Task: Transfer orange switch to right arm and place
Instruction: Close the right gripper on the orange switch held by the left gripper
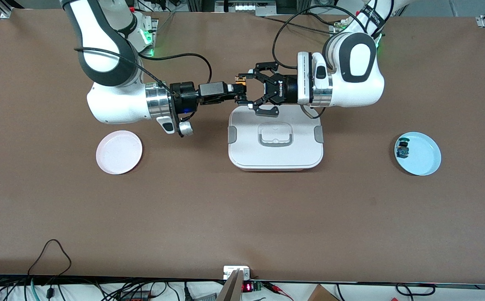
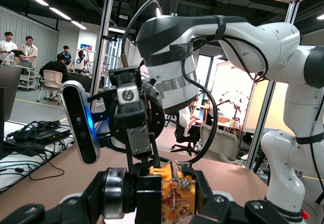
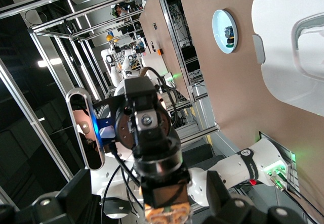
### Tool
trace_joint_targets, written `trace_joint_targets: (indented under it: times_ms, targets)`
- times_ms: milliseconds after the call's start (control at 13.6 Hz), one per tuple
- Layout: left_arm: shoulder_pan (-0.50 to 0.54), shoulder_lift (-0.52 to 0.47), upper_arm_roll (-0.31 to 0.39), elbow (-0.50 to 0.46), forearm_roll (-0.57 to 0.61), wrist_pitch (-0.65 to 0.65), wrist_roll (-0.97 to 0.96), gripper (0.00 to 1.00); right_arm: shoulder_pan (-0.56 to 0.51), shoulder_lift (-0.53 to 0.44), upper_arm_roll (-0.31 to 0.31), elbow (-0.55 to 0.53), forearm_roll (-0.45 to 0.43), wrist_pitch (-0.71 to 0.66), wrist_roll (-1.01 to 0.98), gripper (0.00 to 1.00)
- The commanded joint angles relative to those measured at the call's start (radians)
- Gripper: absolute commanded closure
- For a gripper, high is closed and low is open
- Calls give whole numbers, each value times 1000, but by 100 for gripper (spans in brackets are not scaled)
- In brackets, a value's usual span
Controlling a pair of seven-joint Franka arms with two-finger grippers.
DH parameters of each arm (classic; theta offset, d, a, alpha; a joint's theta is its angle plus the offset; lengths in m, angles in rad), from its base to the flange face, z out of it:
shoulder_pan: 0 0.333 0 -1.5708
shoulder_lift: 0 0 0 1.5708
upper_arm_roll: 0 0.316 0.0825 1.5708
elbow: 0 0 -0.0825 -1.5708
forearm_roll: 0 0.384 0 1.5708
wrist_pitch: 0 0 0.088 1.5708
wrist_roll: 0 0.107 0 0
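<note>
- The orange switch is held up in the air over the table, above the edge of the white lidded box that lies farthest from the front camera.
- The left gripper, a wide black open-linkage type, is clenched on the orange switch, its arm reaching in level from the left arm's end of the table.
- The right gripper, slim and black, is met tip to tip with the left one; its fingers stand spread around the switch and are not closed on it.
- In the left wrist view the switch's orange body is seen between the black fingers.
- A pink plate is set toward the right arm's end of the table.
- A light blue plate is set toward the left arm's end, and a blue-bodied switch lies in it.
</note>
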Motion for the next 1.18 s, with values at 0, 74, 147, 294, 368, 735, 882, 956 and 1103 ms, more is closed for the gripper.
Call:
trace_joint_targets:
  times_ms: [0,74,147,294,368,735,882,956,1103]
  targets:
    - [-5,-16,-2,7,-35,15,11,100,7,-34,-4,-38,23,6,-17,3]
    - [-5,-16,-2,7,-35,15,11,100,7,-34,-3,-38,23,6,-27,3]
    - [-5,-16,-2,7,-35,15,11,100,7,-31,-3,-38,23,8,-35,4]
    - [-5,-16,-2,7,-35,15,11,100,9,-25,-3,-38,23,16,-43,4]
    - [-5,-16,-2,7,-35,15,11,100,11,-25,-3,-38,23,17,-44,4]
    - [-5,-16,-2,7,-35,15,11,100,20,-24,-3,-37,24,19,-50,6]
    - [-5,-16,-2,12,-35,15,11,100,23,-28,-3,-37,23,19,-52,35]
    - [-5,-16,-2,14,-35,15,11,100,23,-33,-3,-37,23,17,-43,61]
    - [-5,-13,-2,14,-35,15,11,100,21,-31,-3,-35,24,11,-50,84]
